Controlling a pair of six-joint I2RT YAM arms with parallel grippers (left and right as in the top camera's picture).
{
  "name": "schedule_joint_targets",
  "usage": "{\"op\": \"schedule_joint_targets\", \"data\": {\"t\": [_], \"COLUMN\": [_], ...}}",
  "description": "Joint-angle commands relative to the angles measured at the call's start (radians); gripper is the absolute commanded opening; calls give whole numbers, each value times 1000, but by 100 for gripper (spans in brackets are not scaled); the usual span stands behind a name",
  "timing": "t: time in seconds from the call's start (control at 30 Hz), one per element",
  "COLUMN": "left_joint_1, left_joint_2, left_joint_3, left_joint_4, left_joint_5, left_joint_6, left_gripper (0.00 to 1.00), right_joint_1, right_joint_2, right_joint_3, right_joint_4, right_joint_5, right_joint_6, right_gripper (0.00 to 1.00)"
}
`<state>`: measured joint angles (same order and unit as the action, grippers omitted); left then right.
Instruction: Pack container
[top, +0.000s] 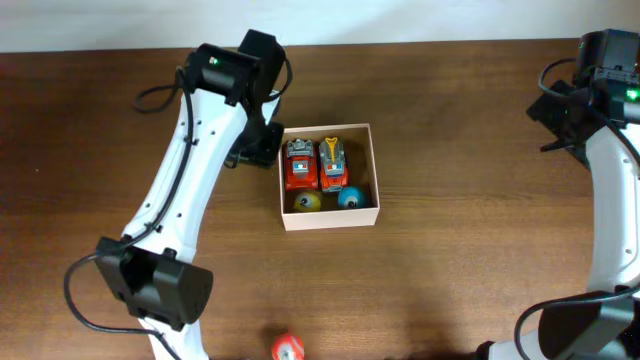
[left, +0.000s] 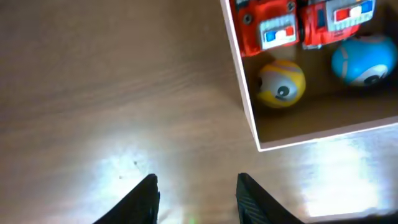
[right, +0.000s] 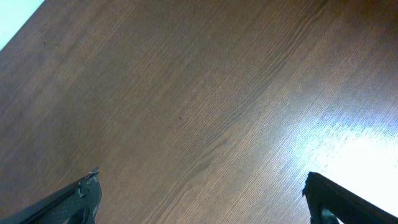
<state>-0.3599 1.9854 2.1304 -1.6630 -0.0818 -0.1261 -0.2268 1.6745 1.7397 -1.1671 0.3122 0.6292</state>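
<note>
container (top: 330, 218) sits mid table (top: 480, 250), open top up, white walls, tan inside. holds two red toy trucks (top: 299, 165) abreast at the back, yellow ball (top: 306, 201) and blue ball (top: 349, 198) in front of them, all apart from the grippers

left gripper (left: 198, 180) hangs just beside the box's left wall, over bare wood, fingers parted with nothing between them = empty, part open. right gripper (right: 205, 208) well apart at the far right of the table, jaws spread wide, empty

small red-and-white thing (top: 287, 347) lies at the near table edge, too small to name, likely one more piece to pack

judgement: box looks nearly full. to do it well, keep the left gripper clear of the wall so the box is not nudged, open wider before reaching for the loose piece, grip it across the middle, drop it in the free strip right of the trucks without pressing on the balls
</note>
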Motion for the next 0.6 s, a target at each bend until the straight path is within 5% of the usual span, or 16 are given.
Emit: {"op": "schedule_joint_targets", "data": {"t": [0.0, 0.57], "left_joint_1": [-25, -166], "left_joint_2": [-47, -367], "left_joint_3": [-64, -623], "left_joint_4": [-6, 283], "left_joint_5": [-21, -34], "left_joint_6": [-47, -72], "left_gripper": [42, 48], "right_joint_1": [-3, -3], "right_joint_2": [-17, -17], "right_joint_3": [18, 18], "right_joint_4": [0, 0], "right_joint_5": [2, 2], "right_joint_6": [7, 7], "right_gripper": [99, 99]}}
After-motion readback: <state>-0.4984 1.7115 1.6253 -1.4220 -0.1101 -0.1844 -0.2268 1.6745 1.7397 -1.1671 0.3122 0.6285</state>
